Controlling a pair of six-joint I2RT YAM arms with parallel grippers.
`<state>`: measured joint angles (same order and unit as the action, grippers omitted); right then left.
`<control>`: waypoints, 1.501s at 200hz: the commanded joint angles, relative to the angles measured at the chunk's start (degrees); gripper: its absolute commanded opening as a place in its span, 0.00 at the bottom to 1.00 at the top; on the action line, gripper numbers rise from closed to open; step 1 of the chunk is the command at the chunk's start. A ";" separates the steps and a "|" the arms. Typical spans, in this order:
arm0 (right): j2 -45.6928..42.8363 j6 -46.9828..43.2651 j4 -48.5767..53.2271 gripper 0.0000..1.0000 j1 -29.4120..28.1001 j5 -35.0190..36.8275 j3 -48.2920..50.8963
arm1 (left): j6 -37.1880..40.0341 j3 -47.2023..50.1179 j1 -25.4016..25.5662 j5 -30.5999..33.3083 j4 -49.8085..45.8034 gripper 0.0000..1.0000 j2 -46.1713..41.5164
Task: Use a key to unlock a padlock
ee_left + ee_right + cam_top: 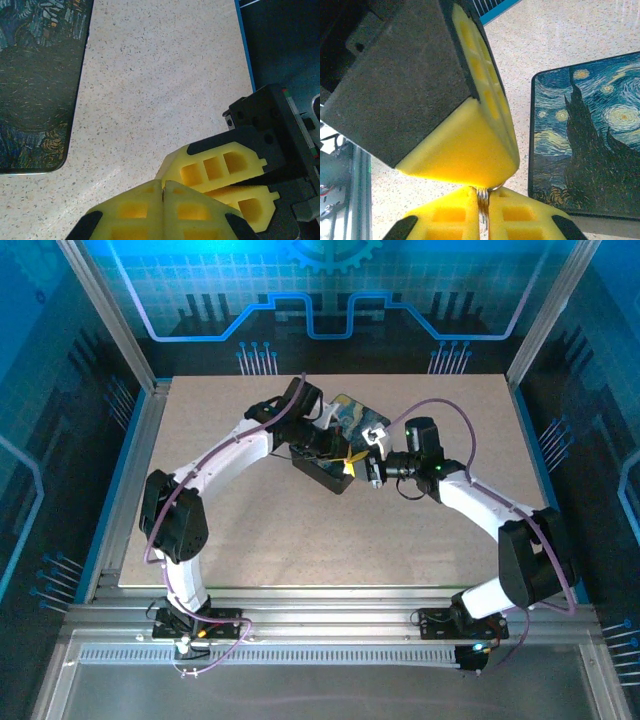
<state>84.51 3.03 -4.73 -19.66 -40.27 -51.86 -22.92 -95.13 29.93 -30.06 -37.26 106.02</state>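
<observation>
Speckled tabletop (250, 530) bears a painted-lid box (590, 130); beside it, right pincer (483, 196) grips the key (482, 207), left pincer (163, 192) clenched.

- No words, numbers or brand names can be read anywhere.
- The back wall (200, 280) carries a pale blue gear emblem (330, 250) above circuit-like lines.
- The box lid (590, 140) bears a swirly blue-and-yellow night-sky painting, unlettered.
</observation>
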 commanded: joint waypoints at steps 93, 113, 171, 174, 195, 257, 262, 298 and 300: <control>2.48 17.90 -12.68 0.00 3.55 -7.38 3.21 | -3.96 0.95 -1.20 0.08 3.93 0.53 1.66; 3.33 19.73 -11.96 0.00 4.63 -7.88 2.84 | -5.60 2.87 -2.75 0.59 6.32 0.61 0.83; 7.81 40.45 -16.83 0.00 9.05 -5.69 2.23 | -8.16 13.55 -3.61 -5.51 18.24 0.43 -3.02; 7.86 41.09 -17.19 0.00 9.04 -5.69 2.33 | -8.39 14.04 -3.58 -5.79 19.06 0.42 -3.08; 7.79 43.91 -17.98 0.00 8.90 -5.26 2.46 | -9.04 15.53 -3.24 -6.97 21.11 0.39 -2.75; 8.79 44.52 -14.90 0.00 8.03 -5.28 -0.20 | -11.10 16.35 -3.15 -10.24 26.63 0.33 -1.59; 8.86 44.54 -14.79 0.00 7.98 -5.30 -0.30 | -11.26 16.32 -3.16 -10.48 26.98 0.32 -1.51; 9.49 46.05 -16.56 0.00 7.63 -6.04 -0.29 | -11.13 16.03 -2.89 -10.98 26.81 0.30 -0.51; 9.57 46.16 -16.68 0.00 7.63 -6.15 -0.27 | -11.11 15.96 -2.91 -10.92 26.76 0.30 -0.50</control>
<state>92.86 47.46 -19.70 -11.38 -45.34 -50.78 -33.78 -79.29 26.74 -38.89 -11.35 105.67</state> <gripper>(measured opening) 0.046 0.304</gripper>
